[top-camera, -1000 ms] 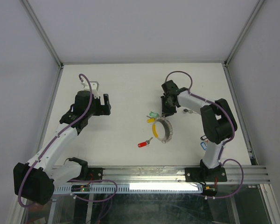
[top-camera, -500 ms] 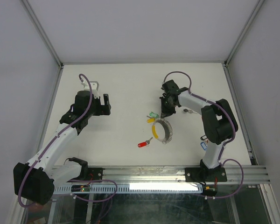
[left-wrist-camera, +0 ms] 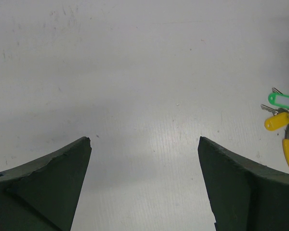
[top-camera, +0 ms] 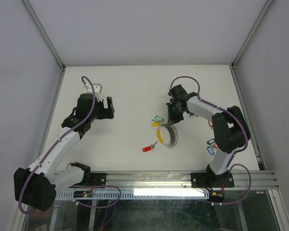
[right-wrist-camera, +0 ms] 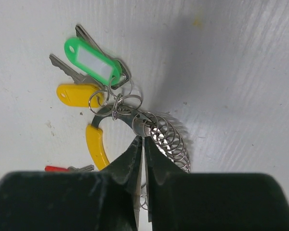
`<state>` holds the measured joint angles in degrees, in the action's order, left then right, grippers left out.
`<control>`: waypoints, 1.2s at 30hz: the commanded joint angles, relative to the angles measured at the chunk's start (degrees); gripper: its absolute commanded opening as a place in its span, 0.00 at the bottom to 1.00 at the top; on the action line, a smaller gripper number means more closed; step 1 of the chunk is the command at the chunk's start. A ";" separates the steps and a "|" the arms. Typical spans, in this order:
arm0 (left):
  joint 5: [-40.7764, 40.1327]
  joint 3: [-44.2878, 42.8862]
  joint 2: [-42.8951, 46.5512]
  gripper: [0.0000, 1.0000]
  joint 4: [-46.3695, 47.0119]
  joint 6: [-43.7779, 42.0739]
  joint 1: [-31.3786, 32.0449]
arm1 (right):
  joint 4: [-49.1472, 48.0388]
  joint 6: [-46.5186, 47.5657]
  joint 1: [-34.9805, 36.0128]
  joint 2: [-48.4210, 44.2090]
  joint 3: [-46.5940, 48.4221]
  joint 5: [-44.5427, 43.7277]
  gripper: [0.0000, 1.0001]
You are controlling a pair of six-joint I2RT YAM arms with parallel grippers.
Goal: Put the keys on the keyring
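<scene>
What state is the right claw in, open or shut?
Shut: fingers of the right claw press together on the keyring, almost no gap.

Arms [top-camera: 58,147] are white tubes with chunky black joints [top-camera: 94,109]; purple cables [top-camera: 184,75] loop off them; fingers [left-wrist-camera: 43,192] are dark wedges.

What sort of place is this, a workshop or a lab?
Most likely a robotics lab test booth: two black-and-white robot arms bolted to an aluminium rail, a plain white table walled by pale panels, and some colour-tagged silver keys and a coiled wire keyring.
</scene>
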<state>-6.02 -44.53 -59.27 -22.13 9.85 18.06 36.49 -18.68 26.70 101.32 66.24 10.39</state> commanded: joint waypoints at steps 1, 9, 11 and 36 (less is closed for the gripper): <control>-0.57 -2.33 0.29 0.91 0.77 -0.53 0.38 | -0.10 0.54 -0.24 -4.64 0.03 0.13 0.08; -0.52 -2.23 0.54 0.91 0.77 -0.56 0.40 | -2.83 2.31 0.54 -10.51 -0.59 -4.96 0.25; -0.57 -2.22 0.71 0.91 0.82 -0.65 0.39 | -3.32 4.44 1.83 -11.30 -1.11 -6.41 0.30; -0.42 -1.96 1.22 0.91 0.76 -0.62 0.44 | 0.69 4.04 10.74 -6.61 4.15 -24.65 0.35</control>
<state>-6.02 -44.53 -59.24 -22.15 9.85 18.06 39.29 -5.19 40.42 97.47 69.21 -12.05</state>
